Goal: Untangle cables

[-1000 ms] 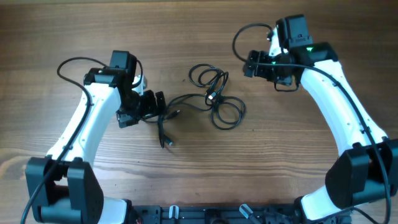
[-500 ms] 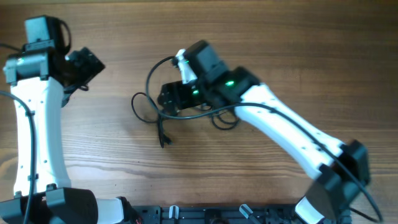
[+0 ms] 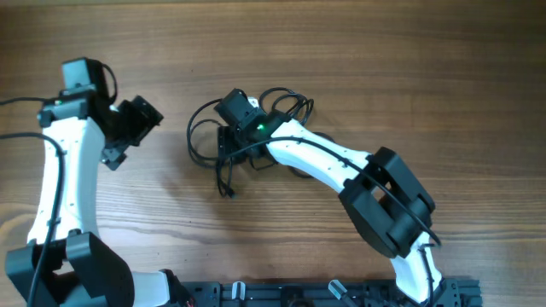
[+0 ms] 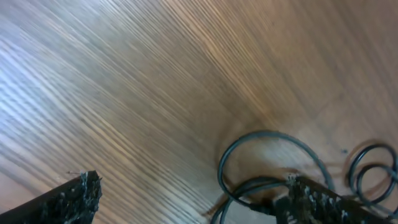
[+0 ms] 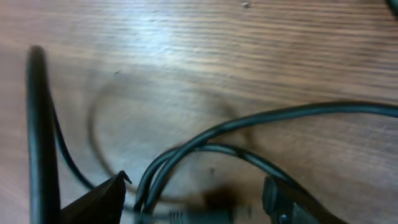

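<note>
The cables (image 3: 286,104) are thin black cords in a tangle at the table's middle, with one loop (image 3: 200,136) to the left and a tail ending in a plug (image 3: 229,193). My right gripper (image 3: 229,147) sits low over the tangle's left part. In the right wrist view its fingers (image 5: 102,199) stand apart with two cords (image 5: 186,155) and a blurred plug between them, my right gripper (image 5: 196,190) open. My left gripper (image 3: 135,135) hangs open to the left, apart from the cords. In the left wrist view my left gripper (image 4: 196,199) holds nothing, and a cord loop (image 4: 273,138) lies beyond it.
Bare wooden table (image 3: 384,51) stretches around the tangle. The right arm (image 3: 375,183) crosses from the lower right to the middle. Each arm carries its own thicker black wire (image 3: 17,102). A black rail (image 3: 290,294) runs along the front edge.
My right arm swung from the upper right across to the tangle and its jaws have narrowed around cords. My left gripper left the cords and moved to the far left.
</note>
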### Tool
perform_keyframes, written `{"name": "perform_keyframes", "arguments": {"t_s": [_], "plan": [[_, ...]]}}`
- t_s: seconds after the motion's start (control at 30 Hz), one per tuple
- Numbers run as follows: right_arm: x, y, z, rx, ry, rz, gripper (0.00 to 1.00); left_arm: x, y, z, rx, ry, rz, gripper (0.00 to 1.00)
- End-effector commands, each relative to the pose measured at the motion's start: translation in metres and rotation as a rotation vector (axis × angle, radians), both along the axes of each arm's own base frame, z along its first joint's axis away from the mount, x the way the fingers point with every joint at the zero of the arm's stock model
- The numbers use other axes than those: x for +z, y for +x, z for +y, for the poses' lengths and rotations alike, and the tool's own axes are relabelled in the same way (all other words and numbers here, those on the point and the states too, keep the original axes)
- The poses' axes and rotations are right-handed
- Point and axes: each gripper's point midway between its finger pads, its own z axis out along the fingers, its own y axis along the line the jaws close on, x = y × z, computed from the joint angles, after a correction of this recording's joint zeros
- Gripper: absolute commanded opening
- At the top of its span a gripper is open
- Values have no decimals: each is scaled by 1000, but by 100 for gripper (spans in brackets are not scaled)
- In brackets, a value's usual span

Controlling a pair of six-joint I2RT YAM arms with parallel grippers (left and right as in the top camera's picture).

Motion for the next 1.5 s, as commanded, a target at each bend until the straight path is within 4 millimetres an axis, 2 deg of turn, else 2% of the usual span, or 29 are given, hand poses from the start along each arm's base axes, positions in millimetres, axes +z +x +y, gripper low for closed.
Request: {"name": "perform_keyframes", "arguments": {"t_s": [0.0,0.17,0.3,0.33,0.37,0.4,0.47,0.57,0.6,0.67,0.7,0.77,0.83,0.87,0.9,0.97,1.07,1.17,1.23,1.27,1.33,1.37,1.47], "plan": [[-8,20,-7,-105,-14,-38,73,-12,-2,-20,-43,-21,6,100],[-34,15,-8,-109,-35,13,72,-12,3,-39,-103,-18,-7,100],[-40,12,-11,-124,-44,38,72,-11,6,-46,-127,-17,-16,100],[-39,14,-10,-124,-39,32,68,-11,6,-47,-129,-17,-17,100],[-39,15,-9,-121,-33,26,56,-11,6,-47,-129,-17,-17,100],[-38,16,-7,-99,-30,12,38,-11,6,-47,-129,-17,-17,100],[-31,24,5,-15,-2,-51,30,-11,6,-47,-129,-17,-16,100],[-28,27,9,10,10,-71,4,-12,4,-47,-129,-18,-9,100],[-24,25,13,48,21,-74,4,-14,3,-47,-129,-19,-5,100],[6,25,26,151,69,-123,5,-15,2,-47,-130,-19,-1,100],[30,25,33,200,106,-158,4,-15,2,-47,-130,-19,-1,100],[89,21,43,310,186,-247,4,-15,2,-47,-129,-19,-2,100],[148,21,36,314,236,-333,4,-15,2,-47,-130,-19,-2,100],[185,23,24,299,265,-395,4,-15,2,-47,-130,-18,-2,100],[209,25,14,278,283,-435,4,-15,2,-47,-130,-18,-3,100],[245,30,-13,230,308,-482,4,-15,2,-47,-130,-18,-3,100],[282,33,-44,191,341,-535,4,-15,2,-47,-130,-18,-3,100],[342,48,-93,93,376,-666,4,-15,2,-47,-130,-18,-3,100],[377,69,-158,-45,365,-760,4,-15,2,-47,-130,-19,-3,100],[384,79,-188,-114,352,-781,4,-15,2,-47,-130,-18,-3,100],[386,99,-249,-259,311,-802,4,-15,2,-47,-130,-18,-3,100],[386,106,-272,-318,301,-805,4,-15,2,-47,-130,-19,-3,100],[400,124,-382,-544,226,-905,4,-15,2,-47,-130,-18,-3,100]]}}
